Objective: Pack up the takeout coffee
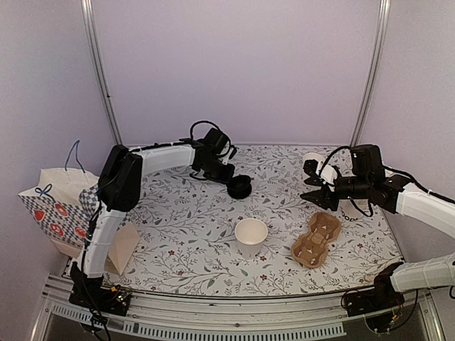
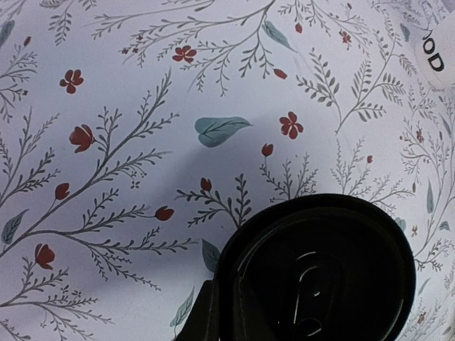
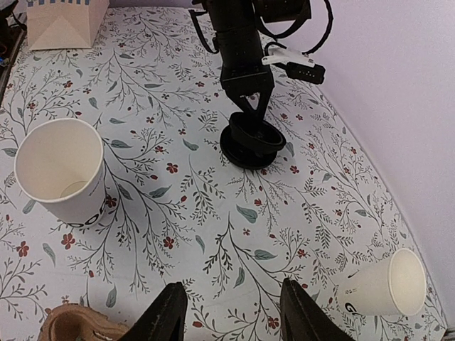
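Lid in hand: the left gripper (image 3: 252, 119) is clenched on the rim of the black lid (image 1: 239, 186), low over the floral tablecloth (image 1: 178, 213) toward the back. I see the white cup (image 1: 251, 234), dark lettering on its side, standing uncovered mid-table, just left of the cardboard carrier (image 1: 316, 239). The right gripper (image 3: 233, 312) hangs with jaws apart, grasping nothing. A second cup (image 3: 384, 288) lies on its side by the right wall.
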`<state>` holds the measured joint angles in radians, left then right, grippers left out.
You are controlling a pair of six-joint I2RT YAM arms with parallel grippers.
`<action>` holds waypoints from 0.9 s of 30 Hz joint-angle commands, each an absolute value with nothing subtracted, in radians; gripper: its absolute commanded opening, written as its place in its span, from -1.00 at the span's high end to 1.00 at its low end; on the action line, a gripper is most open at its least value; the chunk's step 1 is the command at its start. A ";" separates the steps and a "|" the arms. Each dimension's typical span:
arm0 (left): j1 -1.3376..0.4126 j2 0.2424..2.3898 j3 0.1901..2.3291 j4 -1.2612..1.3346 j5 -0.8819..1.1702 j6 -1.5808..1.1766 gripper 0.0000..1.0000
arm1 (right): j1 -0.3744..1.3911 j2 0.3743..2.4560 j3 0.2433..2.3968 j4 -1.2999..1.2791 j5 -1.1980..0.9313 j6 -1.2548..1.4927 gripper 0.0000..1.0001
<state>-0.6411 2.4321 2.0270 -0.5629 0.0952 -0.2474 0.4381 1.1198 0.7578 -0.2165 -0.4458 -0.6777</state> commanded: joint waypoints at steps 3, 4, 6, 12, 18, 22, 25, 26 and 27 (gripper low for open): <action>-0.638 2.298 1.999 -0.550 0.116 -0.240 0.85 | 0.434 1.123 0.749 -0.218 -0.434 -0.683 0.05; -0.638 2.276 1.986 -0.542 0.128 -0.243 0.85 | 0.434 1.122 0.749 -0.218 -0.433 -0.683 0.05; -0.639 2.232 1.955 -0.515 0.162 -0.252 0.85 | 0.434 1.120 0.750 -0.217 -0.432 -0.683 0.05; -0.652 2.099 1.873 -0.396 0.334 -0.295 0.85 | 0.434 1.095 0.863 -0.246 -0.470 -0.623 -0.07; -0.690 1.940 1.747 -0.197 0.446 -0.379 0.88 | 0.440 1.193 1.142 -0.420 -0.620 -0.558 -0.45; -0.704 1.831 1.604 0.027 0.490 -0.485 0.88 | 0.465 1.268 1.311 -0.519 -0.696 -0.514 -0.88; -0.707 1.747 1.437 0.302 0.489 -0.623 0.90 | 0.494 1.296 1.383 -0.515 -0.708 -0.468 -0.98; -0.707 1.726 1.387 0.381 0.492 -0.664 0.89 | 0.502 1.306 1.402 -0.508 -0.711 -0.450 -0.98; -0.707 1.712 1.352 0.442 0.496 -0.697 0.89 | 0.512 1.319 1.420 -0.500 -0.713 -0.435 -0.98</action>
